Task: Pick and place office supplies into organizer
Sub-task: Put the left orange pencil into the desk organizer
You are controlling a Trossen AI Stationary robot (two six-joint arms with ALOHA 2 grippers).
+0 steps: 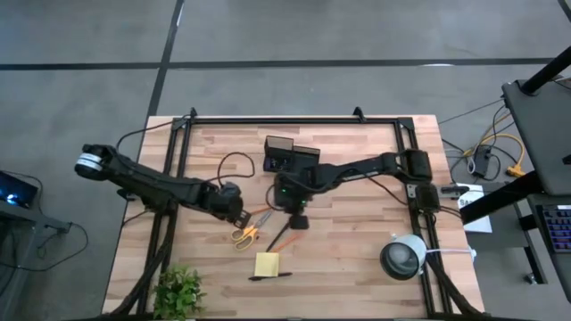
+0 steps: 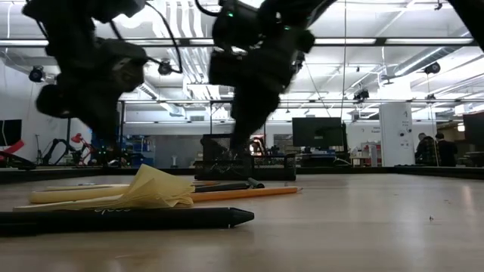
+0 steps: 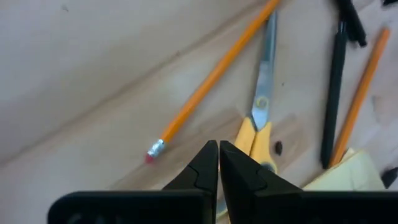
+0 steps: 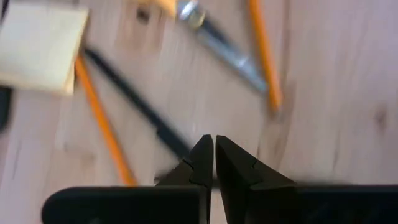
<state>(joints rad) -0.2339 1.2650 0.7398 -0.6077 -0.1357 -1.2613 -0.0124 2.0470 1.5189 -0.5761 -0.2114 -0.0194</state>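
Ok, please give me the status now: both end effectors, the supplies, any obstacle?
Left end effector shut, empty, over scissors. Right end effector shut, empty, above black pen. Supplies all on table, none in organizer. No obstacle seen.

Yellow-handled scissors (image 1: 248, 230), pencils (image 1: 279, 241), sticky-note pad (image 1: 266, 264) and pen (image 1: 269, 276) lie flat at six o'clock from the dark organizer (image 1: 284, 155).

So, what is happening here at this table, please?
A two-armed robot is tidying office supplies into the organizer at the far side of the table. Nothing is held at this moment. The left pincer is shut and empty over the yellow-handled scissors, beside an orange pencil. The right pincer is also shut and empty, above a black pen. The sticky-note pad and another pen lie on the wood nearer the front.
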